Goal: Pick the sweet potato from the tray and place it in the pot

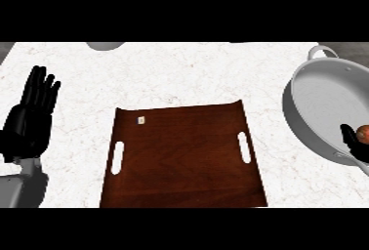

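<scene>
One white marbled counter [180,73] fills most of the view, and everything else lies on it or hangs over it.

One dark brown wooden tray [184,161] sits flat in the middle of the lower half. It has two white slot handles, one near its left side and one near its right, and one small pale tag close to its upper left corner. Nothing else lies on its surface.

One grey metal pot [320,102] stands at the right edge, well apart from the tray's right side. It is wide and shallow, with one loop handle showing at its top rim, and its right part runs out of view.

Two hands show. The left hand [30,114] rests at the left edge on its grey forearm, fingers straight, pointing up and lying close side by side, holding nothing, apart from the tray. Only a small part of the right hand [355,145] is visible at the right edge, over the pot's lower rim, its dark fingers curled round the sweet potato.

One sweet potato [363,133], reddish orange, peeks out from that hand at the very edge of the view, above the inside of the pot near its lower right wall. Whether it touches the pot cannot be told.

One pale rounded shape [104,45] pokes in at the counter's far edge; what it is cannot be told.
</scene>
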Available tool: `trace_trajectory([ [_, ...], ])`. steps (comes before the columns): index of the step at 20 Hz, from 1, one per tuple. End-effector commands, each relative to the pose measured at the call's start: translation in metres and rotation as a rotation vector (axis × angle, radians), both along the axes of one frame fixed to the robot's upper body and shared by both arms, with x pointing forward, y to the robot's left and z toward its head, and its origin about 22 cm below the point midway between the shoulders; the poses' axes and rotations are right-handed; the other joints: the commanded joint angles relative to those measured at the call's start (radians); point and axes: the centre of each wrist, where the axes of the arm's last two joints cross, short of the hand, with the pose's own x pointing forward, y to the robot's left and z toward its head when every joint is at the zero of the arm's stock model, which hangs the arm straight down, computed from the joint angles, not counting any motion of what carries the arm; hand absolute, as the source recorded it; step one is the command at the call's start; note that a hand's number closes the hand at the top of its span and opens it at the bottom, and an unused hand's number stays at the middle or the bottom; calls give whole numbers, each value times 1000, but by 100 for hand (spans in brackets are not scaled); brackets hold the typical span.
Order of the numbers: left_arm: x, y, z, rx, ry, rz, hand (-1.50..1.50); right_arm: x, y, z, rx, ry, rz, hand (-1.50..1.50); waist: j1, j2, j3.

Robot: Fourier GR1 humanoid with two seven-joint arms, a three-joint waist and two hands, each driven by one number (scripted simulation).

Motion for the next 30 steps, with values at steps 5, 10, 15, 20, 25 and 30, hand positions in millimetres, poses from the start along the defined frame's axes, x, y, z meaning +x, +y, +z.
trace_trajectory([
  [5,15,-5,14,10,-19,-69,0,-15,-99,5,63,-5,-96,150,72,16,2],
  [10,22,-43,17,8,-18,-85,0,10,-127,1,49,19,-74,150,82,18,2],
  [15,20,-39,12,2,-7,-102,0,38,-140,-35,8,36,-89,150,96,20,2],
  [20,16,-23,5,15,-19,-97,0,56,-145,-51,-39,158,-119,150,102,22,2],
  [25,24,-39,17,-9,-11,-96,0,56,-159,-65,193,381,-68,-150,105,23,3],
  [30,26,-34,27,-3,-25,-98,0,69,-145,-95,188,368,98,-150,100,21,3],
])
